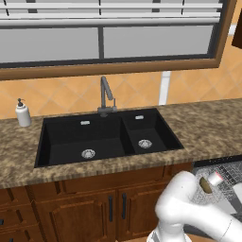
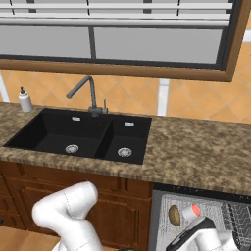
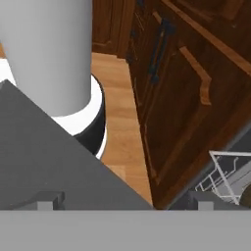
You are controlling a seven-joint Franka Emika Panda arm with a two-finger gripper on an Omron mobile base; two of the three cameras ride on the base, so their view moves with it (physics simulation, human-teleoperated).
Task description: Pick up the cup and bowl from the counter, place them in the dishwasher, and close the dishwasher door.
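Already the cup (image 2: 191, 211) & bowl (image 2: 174, 215) lie in the dishwasher (image 2: 206, 215) rack, near its left edge. Gripper (image 3: 125, 203) sits low by the door (image 3: 44, 166); can't tell if jaws are apart. Risk: pushing off-centre, fingers slip, door stays ajar.

A white soap pump bottle (image 1: 22, 114) stands left of the black sink (image 1: 106, 137), with a grey faucet (image 1: 106, 97) apparently behind it.

Cup (image 2: 190, 211) beside bowl (image 2: 174, 215) on dishwasher (image 2: 211, 208) rack
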